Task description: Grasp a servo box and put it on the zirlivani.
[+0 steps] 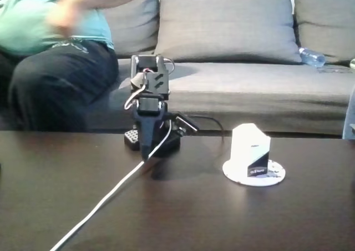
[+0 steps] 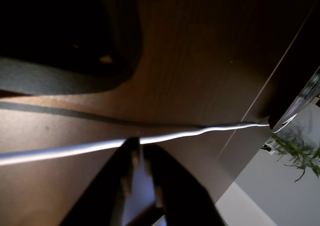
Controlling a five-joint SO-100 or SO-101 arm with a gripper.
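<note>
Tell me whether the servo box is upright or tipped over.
Upright. In the fixed view the servo box stands on the zirlivani, white half up, black printed half down.

Quick count from the fixed view: one servo box (image 1: 250, 149), one zirlivani (image 1: 275, 173) under it, one arm (image 1: 148, 104), one white cable (image 1: 105, 200) (also crossing the wrist view), three grey sofa cushions (image 1: 227, 28), one plastic bottle (image 1: 313, 57), one person (image 1: 52, 56) sitting.
</note>
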